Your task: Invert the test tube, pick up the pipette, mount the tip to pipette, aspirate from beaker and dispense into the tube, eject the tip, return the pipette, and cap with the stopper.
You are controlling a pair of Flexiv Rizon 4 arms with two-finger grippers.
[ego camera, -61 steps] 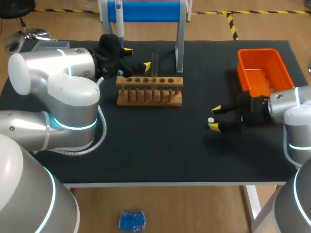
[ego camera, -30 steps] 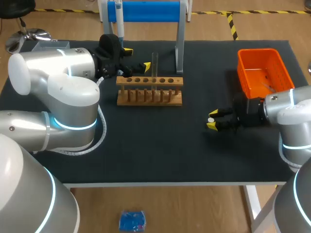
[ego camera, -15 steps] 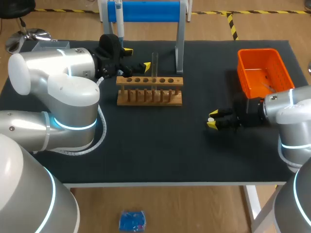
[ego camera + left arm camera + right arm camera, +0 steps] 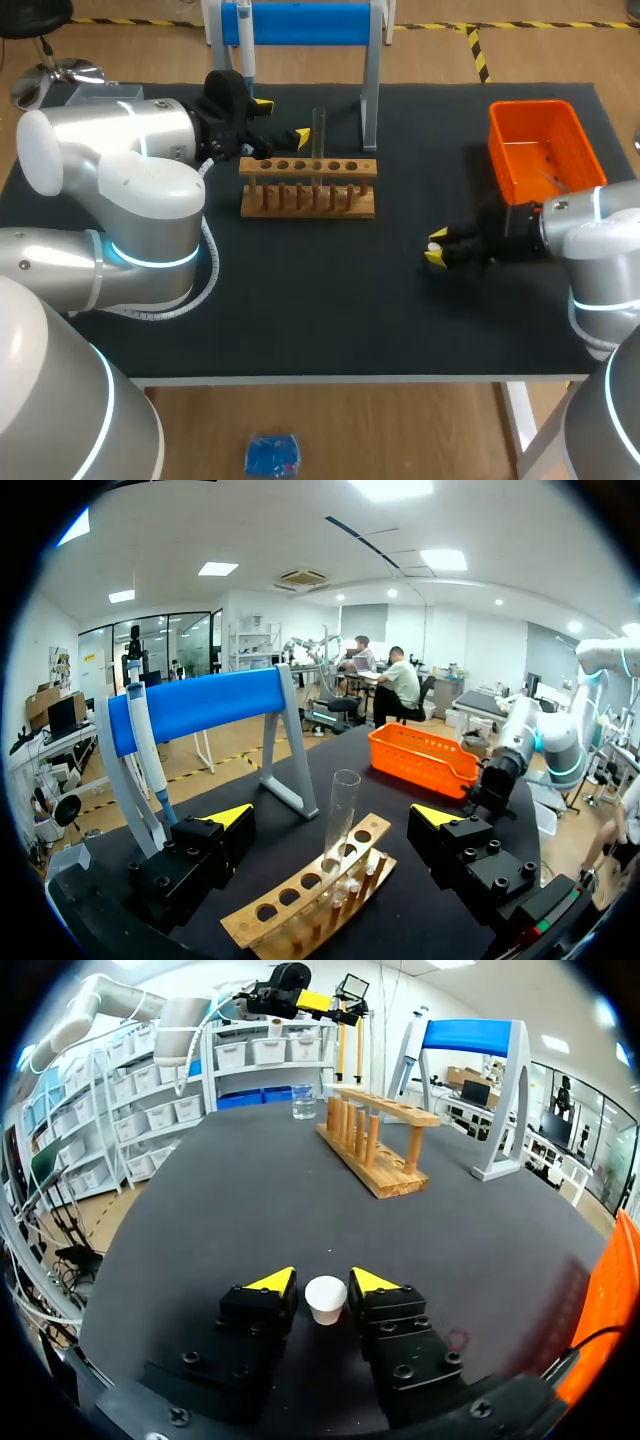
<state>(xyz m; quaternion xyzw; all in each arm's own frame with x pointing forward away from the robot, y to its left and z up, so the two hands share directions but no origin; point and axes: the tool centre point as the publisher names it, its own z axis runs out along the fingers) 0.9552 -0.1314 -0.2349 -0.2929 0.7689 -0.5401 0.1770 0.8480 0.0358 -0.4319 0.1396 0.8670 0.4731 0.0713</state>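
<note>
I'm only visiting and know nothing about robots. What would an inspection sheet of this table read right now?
surface: black table top, no spills seen.
job's things: test tube upright, mouth up, in the wooden rack; pipette hanging on the blue stand; beaker beyond the rack's far end; white stopper on the table.
clutter: orange basket beside the right arm.
grippers: left gripper open, behind the rack, touching nothing; right gripper closing on the stopper.
cables: pale hose looped along the left arm.
surroundings: blue packet on the floor; people at desks in the lab.
</note>
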